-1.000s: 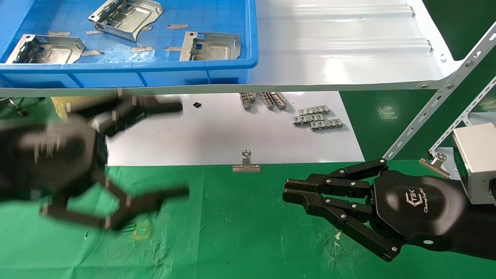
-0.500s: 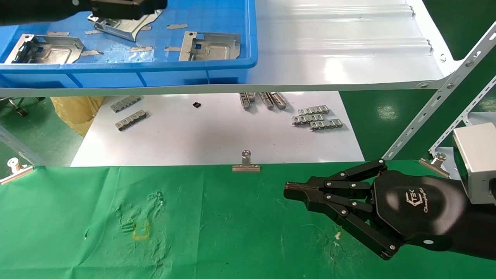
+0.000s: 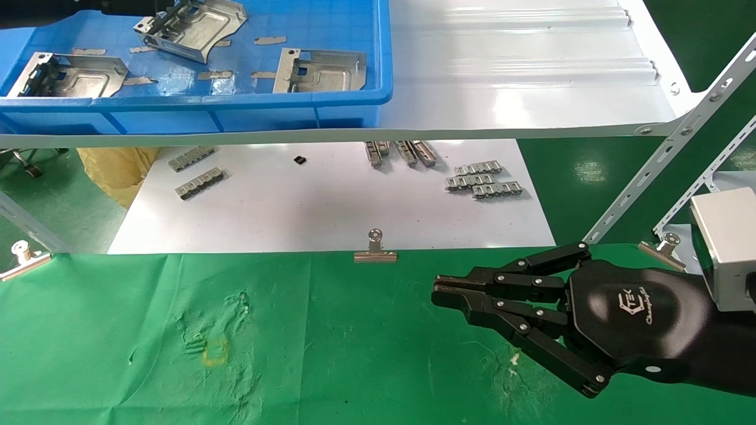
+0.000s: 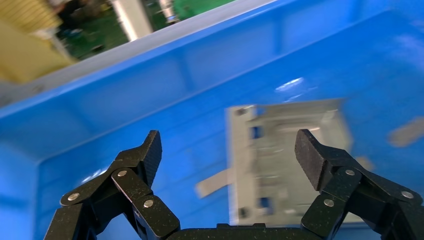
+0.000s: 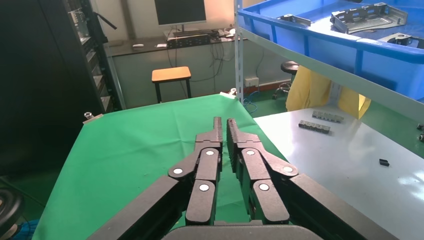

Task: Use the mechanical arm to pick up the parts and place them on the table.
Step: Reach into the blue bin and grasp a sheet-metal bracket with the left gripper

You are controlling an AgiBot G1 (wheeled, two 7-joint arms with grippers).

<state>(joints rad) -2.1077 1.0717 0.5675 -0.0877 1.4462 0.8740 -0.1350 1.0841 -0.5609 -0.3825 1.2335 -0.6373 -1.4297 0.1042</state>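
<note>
Three silvery stamped parts lie in the blue bin: one at the back, one at the left, one at the right. My left arm shows only at the top left edge of the head view, beside the back part. In the left wrist view my left gripper is open wide and empty, with a blurred part on the bin floor below its jaws. My right gripper is shut on nothing, well above the green table; it also shows in the right wrist view.
The blue bin stands on a glossy white shelf. Under it a white sheet holds small grey strips. A binder clip sits at the cloth's edge. Slanted shelf braces stand at the right.
My left arm moved from over the green cloth to above the bin, then slid left until it shows only at the head view's top left edge. My right gripper stayed put.
</note>
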